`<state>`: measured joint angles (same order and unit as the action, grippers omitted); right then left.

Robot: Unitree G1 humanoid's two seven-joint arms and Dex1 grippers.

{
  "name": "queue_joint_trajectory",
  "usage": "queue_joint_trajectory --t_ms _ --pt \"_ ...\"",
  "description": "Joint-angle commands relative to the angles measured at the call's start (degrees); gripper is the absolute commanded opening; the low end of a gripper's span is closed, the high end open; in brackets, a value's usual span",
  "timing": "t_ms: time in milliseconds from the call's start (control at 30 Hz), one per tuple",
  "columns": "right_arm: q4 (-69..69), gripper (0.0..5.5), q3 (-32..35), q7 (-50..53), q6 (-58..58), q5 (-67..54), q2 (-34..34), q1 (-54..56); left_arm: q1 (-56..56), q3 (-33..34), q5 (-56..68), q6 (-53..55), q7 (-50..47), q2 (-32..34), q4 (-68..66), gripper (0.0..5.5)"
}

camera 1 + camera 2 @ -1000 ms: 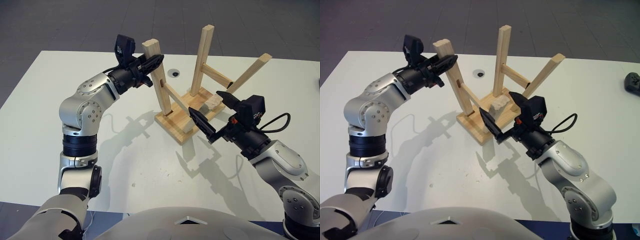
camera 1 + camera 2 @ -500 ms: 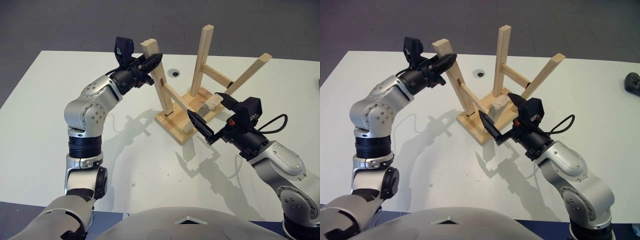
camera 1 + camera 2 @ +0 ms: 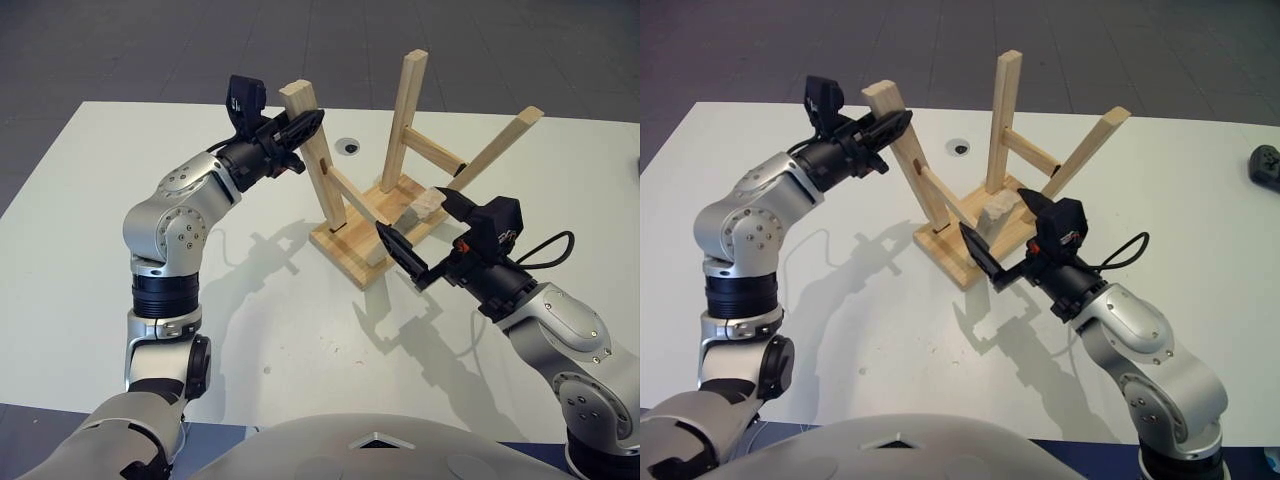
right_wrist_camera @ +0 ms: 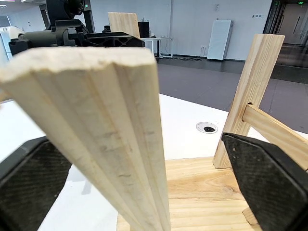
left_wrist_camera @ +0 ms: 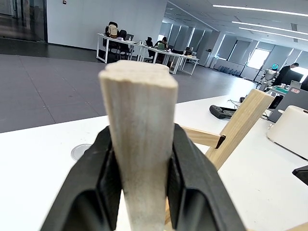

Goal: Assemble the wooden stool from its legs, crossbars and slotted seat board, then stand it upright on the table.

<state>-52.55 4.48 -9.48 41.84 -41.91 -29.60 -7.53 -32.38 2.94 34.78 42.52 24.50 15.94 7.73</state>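
The wooden stool stands upside down at the middle of the white table, its seat board (image 3: 352, 256) flat on the top. Three legs rise from it: a left one (image 3: 318, 170), a middle one (image 3: 403, 110) and a right one (image 3: 497, 147), joined by crossbars (image 3: 432, 152). My left gripper (image 3: 308, 140) is shut on the left leg (image 5: 138, 120) near its top end. My right gripper (image 3: 408, 207) is open at the board's near right corner. A pale fourth leg (image 4: 110, 125) leans between its fingers (image 4: 264, 178).
A round cable hole (image 3: 350, 147) lies in the table behind the stool. A black controller (image 3: 1267, 165) rests at the far right edge, beside a white box (image 5: 291, 130). Bare table stretches to the left and in front of the stool.
My left elbow has swung slightly while its gripper stays on the leg. My right gripper has stayed about where it was. The stool has not moved.
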Motion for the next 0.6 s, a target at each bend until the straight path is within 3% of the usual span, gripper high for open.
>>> queue_joint_trajectory --t_ms 33,233,600 --pt "0.6 5.40 -0.1 -0.4 -0.1 1.0 0.0 -0.5 1.0 -3.1 -2.7 -1.3 2.9 1.9 0.7 1.04" --pt "0.7 5.40 0.1 -0.5 0.1 1.8 0.1 -0.8 1.7 -4.6 -3.3 -1.5 3.2 1.5 2.7 1.04" --pt "0.4 5.40 -0.3 -1.3 -0.1 3.7 -0.1 -1.4 0.7 1.0 -1.0 6.7 -4.7 1.4 5.2 1.04"
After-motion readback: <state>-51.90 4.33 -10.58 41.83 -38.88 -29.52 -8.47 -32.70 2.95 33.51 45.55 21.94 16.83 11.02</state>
